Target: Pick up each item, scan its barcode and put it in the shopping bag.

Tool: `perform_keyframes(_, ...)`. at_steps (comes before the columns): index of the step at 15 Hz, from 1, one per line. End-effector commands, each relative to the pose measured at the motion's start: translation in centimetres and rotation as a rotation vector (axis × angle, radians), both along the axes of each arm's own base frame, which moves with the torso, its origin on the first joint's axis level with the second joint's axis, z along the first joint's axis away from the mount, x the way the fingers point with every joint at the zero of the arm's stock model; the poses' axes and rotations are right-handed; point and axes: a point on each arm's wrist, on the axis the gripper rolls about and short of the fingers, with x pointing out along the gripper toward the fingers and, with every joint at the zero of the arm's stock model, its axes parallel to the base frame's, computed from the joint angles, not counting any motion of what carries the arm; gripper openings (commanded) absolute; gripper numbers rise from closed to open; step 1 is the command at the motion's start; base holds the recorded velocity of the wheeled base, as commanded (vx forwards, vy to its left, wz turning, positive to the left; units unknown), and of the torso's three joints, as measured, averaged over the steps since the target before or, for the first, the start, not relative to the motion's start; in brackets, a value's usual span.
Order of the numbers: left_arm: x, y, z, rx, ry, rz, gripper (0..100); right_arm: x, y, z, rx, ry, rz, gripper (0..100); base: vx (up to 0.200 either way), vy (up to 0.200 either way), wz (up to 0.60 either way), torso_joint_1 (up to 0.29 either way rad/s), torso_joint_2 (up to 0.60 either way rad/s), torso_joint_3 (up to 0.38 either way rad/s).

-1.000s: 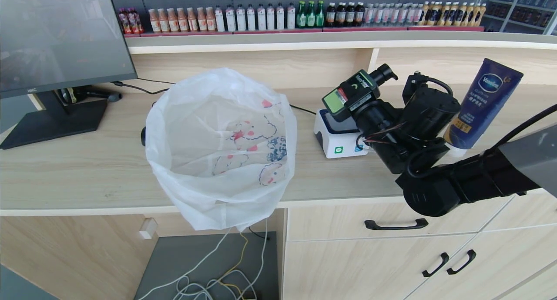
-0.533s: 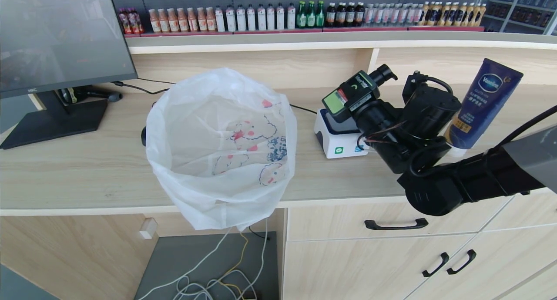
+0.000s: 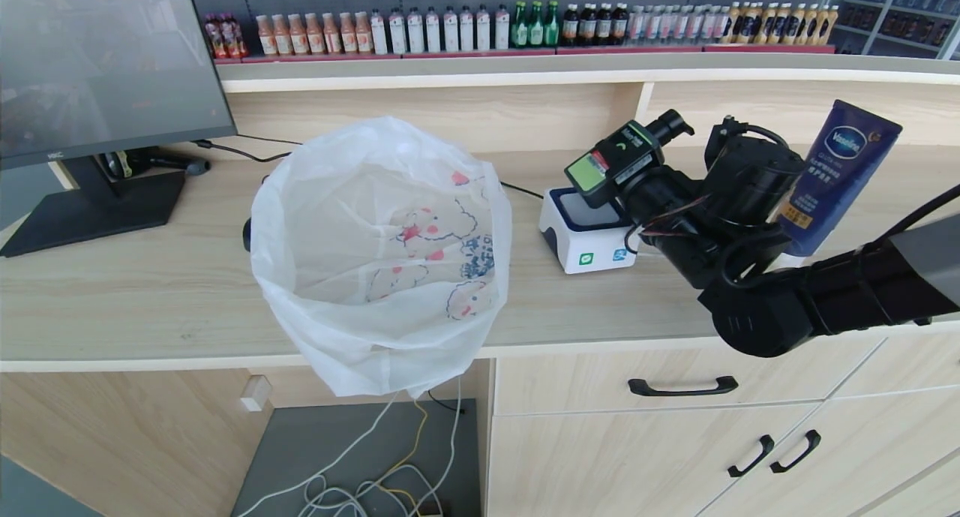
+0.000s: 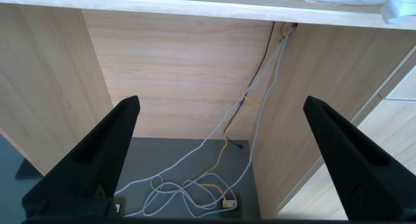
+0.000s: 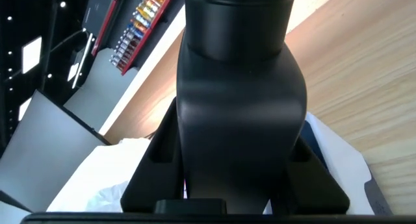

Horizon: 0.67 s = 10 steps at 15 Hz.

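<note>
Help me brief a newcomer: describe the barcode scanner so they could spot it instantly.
On the long wooden counter, look just right of the white shopping bag. The scanner is the small white box with a dark top window, unlike the tall blue tube and black, green-labelled bottle nearby.

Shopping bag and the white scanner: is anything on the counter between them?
Only a thin black cable running to the scanner from behind the shopping bag; otherwise bare counter, in the head view. The black item hangs above the scanner.
</note>
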Motion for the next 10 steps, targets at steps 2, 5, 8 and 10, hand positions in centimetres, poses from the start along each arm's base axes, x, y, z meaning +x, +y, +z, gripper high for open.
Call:
perform_keyframes(2, 0.0, 0.0, 0.0, 0.0, 0.0, 0.0, 100, 0.1, -0.4, 0.4, 0.012, -0.002, -0.003, 0, 0.0, 0.0, 0.0, 0.0, 0.0, 0.0)
perform_keyframes(5, 0.0, 0.0, 0.0, 0.0, 0.0, 0.0, 100, 0.8, -1.2, 1.3, 0.022, -0.025, -0.011, 0, 0.0, 0.0, 0.0, 0.0, 0.0, 0.0)
perform_keyframes(8, 0.0, 0.0, 0.0, 0.0, 0.0, 0.0, 100, 0.6, -1.5, 2.2, 0.023, -0.014, -0.004, 0, 0.0, 0.0, 0.0, 0.0, 0.0, 0.0)
perform_keyframes(10, 0.0, 0.0, 0.0, 0.0, 0.0, 0.0, 100, 0.5, -1.3, 1.3, 0.018, 0.014, 0.004, 0, 0.0, 0.0, 0.0, 0.0, 0.0, 0.0)
